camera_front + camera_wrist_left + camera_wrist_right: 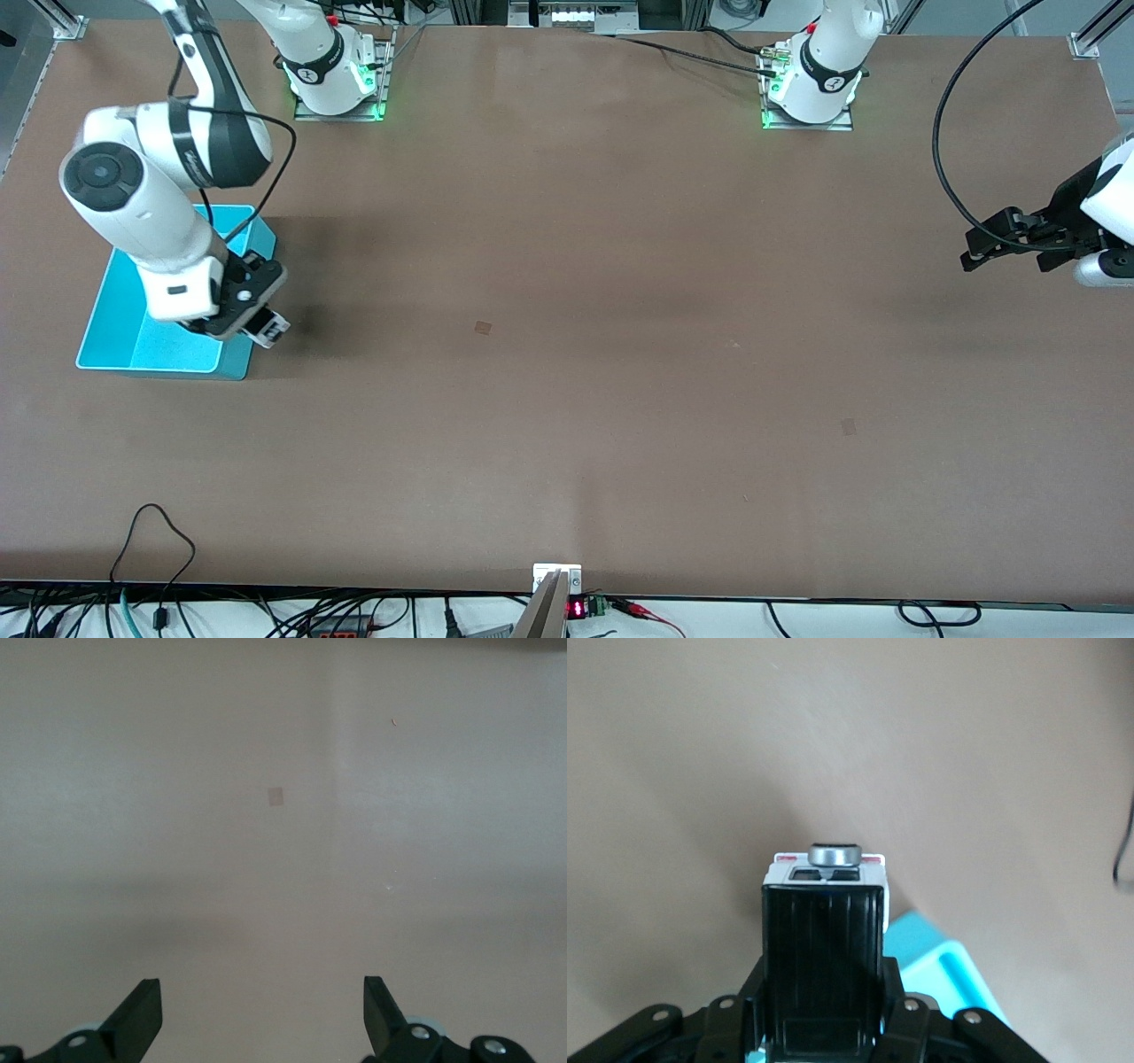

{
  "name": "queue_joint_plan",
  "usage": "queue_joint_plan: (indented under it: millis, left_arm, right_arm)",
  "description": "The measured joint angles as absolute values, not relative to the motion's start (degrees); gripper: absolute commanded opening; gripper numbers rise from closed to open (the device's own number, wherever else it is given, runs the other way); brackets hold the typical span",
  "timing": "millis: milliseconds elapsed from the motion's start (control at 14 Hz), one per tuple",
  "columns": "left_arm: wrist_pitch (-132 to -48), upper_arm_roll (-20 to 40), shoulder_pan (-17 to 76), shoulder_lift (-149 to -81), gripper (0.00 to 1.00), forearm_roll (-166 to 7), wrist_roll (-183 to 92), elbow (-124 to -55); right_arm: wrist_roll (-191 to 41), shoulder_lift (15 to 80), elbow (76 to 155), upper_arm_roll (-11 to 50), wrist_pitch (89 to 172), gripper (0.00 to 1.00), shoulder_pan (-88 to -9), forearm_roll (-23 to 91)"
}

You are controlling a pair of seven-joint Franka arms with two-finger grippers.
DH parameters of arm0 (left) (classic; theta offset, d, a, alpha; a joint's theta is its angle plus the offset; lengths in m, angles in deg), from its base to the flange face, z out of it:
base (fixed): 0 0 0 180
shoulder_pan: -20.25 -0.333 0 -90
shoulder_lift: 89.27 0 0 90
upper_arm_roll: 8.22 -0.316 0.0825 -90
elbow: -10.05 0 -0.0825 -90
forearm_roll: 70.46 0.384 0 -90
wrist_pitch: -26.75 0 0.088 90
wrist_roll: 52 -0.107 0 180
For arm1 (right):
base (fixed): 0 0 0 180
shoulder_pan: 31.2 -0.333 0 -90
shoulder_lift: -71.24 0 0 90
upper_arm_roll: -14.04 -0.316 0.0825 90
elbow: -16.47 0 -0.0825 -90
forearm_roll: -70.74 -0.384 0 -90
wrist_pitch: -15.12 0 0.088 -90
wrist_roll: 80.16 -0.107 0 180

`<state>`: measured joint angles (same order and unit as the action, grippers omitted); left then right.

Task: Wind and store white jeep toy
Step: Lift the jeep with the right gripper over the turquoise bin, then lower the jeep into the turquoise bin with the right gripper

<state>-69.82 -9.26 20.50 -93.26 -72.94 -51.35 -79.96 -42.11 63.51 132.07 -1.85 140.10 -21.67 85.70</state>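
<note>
My right gripper (264, 324) is shut on the white jeep toy (273, 328) and holds it in the air over the rim of the teal bin (151, 353), on the bin's side toward the left arm's end. In the right wrist view the toy's black roof (824, 939) fills the space between the fingers, its grey spare wheel points away, and a corner of the bin (943, 961) shows below. My left gripper (974, 257) waits open and empty over the table at the left arm's end; its wrist view shows both fingertips (142, 1005) spread wide over bare table.
The brown table (620, 266) has two small darker square marks, one near the middle (483, 328) and one nearer the front camera toward the left arm's end (849, 426). One of these marks shows in the left wrist view (275, 796). Cables lie along the front edge.
</note>
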Motion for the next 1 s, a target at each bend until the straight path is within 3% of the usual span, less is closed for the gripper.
queue_joint_plan:
  millis: [286,571,1000]
  left_arm:
    - [-69.8,-9.2,20.5,-93.3,1.00,-72.9,-51.4,-80.1]
    - [-69.8,-8.9,20.6,-93.3,1.00,-72.9,-51.4,-80.1]
    - [-69.8,-8.7,20.5,-93.2,1.00,-72.9,-51.4,-80.2]
  right_arm:
    - [-49.0,65.8,132.3,4.4,136.3,0.00,-25.3,85.7]
    - [-49.8,68.2,134.4,6.7,135.6,0.00,-25.6,85.7]
    - [-55.8,71.1,137.9,14.9,135.5,0.00,-25.9,85.4]
